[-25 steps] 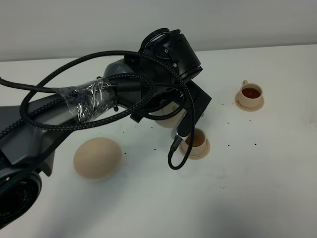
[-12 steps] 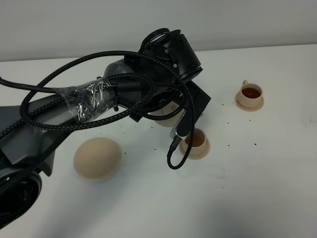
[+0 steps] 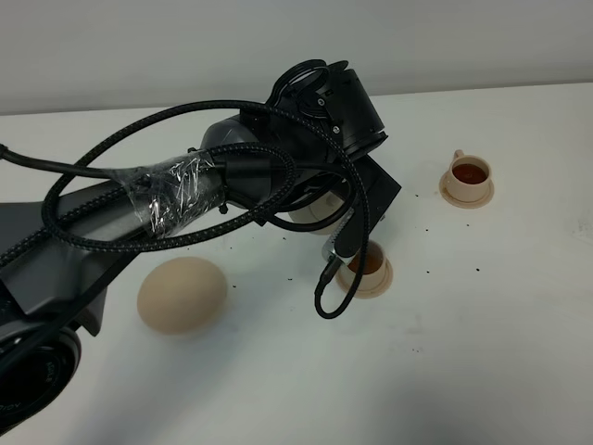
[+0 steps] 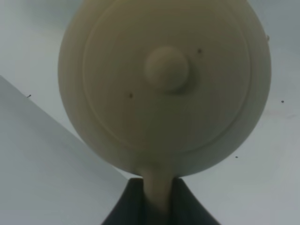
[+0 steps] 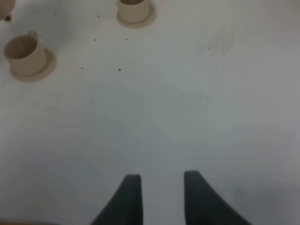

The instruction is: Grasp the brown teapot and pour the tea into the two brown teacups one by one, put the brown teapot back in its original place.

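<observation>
The left gripper point(image 4: 157, 183) is clamped on the loop handle point(image 4: 156, 199) of the brown teapot point(image 4: 164, 84). Its two dark fingers point(image 4: 123, 208) press the handle from either side. The left wrist camera looks straight down on the round lid point(image 4: 140, 117) with its knob point(image 4: 167, 69) in the middle, and the pot fills most of that view.

In the high view the teapot is mostly hidden beneath the wrist of the left arm point(image 3: 185, 190), with only a pale curve of its body showing under the black housing. Whether it touches the table point(image 3: 482, 352) cannot be told.

Just beside it, towards the front right, stands the near teacup point(image 3: 367, 263) on its small saucer point(image 3: 371, 283), partly covered by the gripper mount and holding dark tea. The far teacup point(image 3: 470, 173) sits well apart to the right on its own saucer point(image 3: 454, 197) — it too holds tea.

The wide saucer point(image 3: 182, 295) lies bare on the table to the front left, well away from the pot and under the arm's looping cable point(image 3: 93, 176).

The right gripper point(image 5: 162, 176) hangs over bare table with its jaws apart and nothing between them — both teacups lie well ahead of it.
</observation>
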Action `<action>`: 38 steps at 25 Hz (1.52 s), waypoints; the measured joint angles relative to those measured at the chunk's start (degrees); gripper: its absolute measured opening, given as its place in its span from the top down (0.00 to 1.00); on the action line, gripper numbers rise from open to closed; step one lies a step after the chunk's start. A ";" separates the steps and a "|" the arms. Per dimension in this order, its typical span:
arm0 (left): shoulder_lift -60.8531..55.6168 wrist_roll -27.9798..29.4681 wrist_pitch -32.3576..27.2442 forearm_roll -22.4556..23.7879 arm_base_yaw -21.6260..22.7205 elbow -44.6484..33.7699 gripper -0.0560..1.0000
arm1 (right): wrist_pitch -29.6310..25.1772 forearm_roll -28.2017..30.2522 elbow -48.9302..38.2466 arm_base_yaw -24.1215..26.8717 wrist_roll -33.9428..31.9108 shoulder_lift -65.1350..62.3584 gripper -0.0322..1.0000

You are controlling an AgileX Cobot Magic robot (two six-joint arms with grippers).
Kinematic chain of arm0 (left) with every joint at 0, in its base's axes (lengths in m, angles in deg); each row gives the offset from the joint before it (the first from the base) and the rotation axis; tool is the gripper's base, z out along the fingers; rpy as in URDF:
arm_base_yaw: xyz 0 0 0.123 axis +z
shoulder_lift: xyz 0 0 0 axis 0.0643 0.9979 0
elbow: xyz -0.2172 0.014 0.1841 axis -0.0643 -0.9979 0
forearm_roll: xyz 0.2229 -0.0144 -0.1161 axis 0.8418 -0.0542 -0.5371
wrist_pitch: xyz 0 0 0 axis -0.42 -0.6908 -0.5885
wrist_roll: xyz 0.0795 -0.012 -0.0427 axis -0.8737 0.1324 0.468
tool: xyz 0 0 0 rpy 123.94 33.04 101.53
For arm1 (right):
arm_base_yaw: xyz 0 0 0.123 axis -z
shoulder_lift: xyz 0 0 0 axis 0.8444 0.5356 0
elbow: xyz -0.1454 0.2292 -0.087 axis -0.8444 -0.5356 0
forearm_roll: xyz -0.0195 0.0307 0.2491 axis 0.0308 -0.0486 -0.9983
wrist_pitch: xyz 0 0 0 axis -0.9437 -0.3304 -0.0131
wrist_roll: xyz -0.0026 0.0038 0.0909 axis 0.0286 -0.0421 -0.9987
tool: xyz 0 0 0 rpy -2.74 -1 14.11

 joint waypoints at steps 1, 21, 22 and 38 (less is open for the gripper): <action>0.00 0.00 0.06 0.27 -0.06 0.00 0.83 | 0.00 0.00 0.00 0.00 0.00 0.00 0.74; 0.00 -1.18 0.59 4.06 -1.12 0.00 0.83 | 0.00 0.00 0.00 0.00 0.00 0.00 0.74; 0.00 -1.52 0.59 4.06 -1.12 0.00 0.83 | 0.00 -0.05 0.00 0.00 0.00 0.00 0.74; 0.00 -2.64 0.54 5.60 -2.15 0.00 0.83 | 0.00 -0.05 0.00 0.00 0.00 0.00 0.74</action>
